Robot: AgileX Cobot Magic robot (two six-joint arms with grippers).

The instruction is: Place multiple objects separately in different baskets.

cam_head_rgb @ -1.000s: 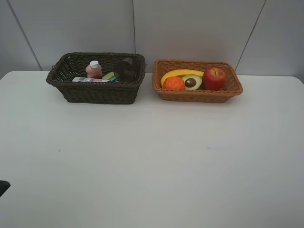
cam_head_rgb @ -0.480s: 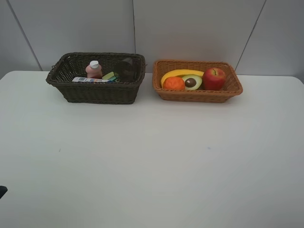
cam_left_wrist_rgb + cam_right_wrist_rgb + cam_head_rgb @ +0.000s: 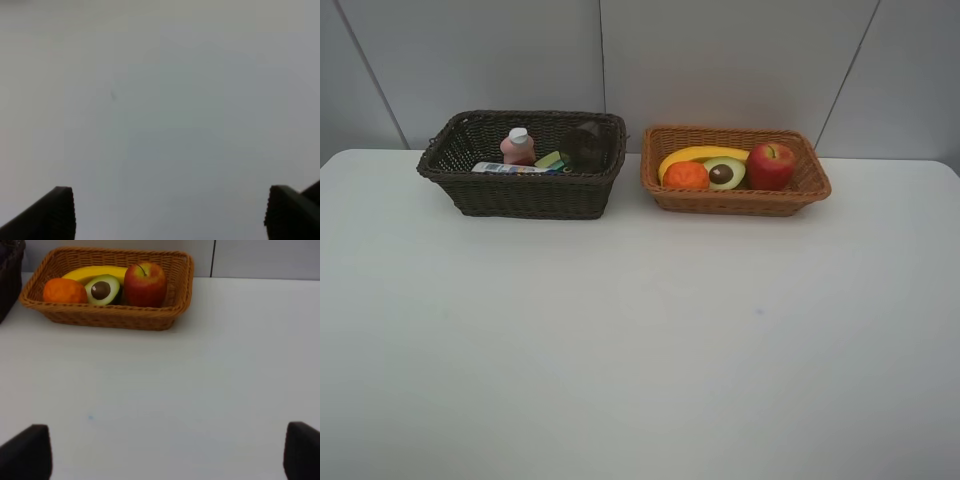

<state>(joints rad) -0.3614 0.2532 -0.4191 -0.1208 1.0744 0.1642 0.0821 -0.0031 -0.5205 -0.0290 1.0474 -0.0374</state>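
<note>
At the back left the dark brown basket (image 3: 525, 195) holds a small pink bottle (image 3: 518, 146), a white shampoo bottle (image 3: 505, 168) lying flat, a greenish bottle (image 3: 551, 160) and a dark cup (image 3: 585, 147). To its right, the light tan basket (image 3: 735, 201) (image 3: 107, 319) contains a banana (image 3: 700, 153) (image 3: 95, 272), an orange (image 3: 686, 176) (image 3: 65, 290), a halved avocado (image 3: 724, 173) (image 3: 102, 289) and a red apple (image 3: 770, 165) (image 3: 145, 284). My left gripper (image 3: 170, 212) is open over bare table. My right gripper (image 3: 165, 452) is open too, well short of the tan basket. Neither holds anything.
The white table (image 3: 640, 340) runs wide in front of both baskets. A grey panelled wall (image 3: 720, 60) stands right behind them. A corner of the dark basket (image 3: 9, 280) shows at the edge of the right wrist view. Neither arm appears in the exterior view.
A dark bit of the left arm at the lower left edge of the exterior view has slid out of sight. The baskets and their contents have not moved.
</note>
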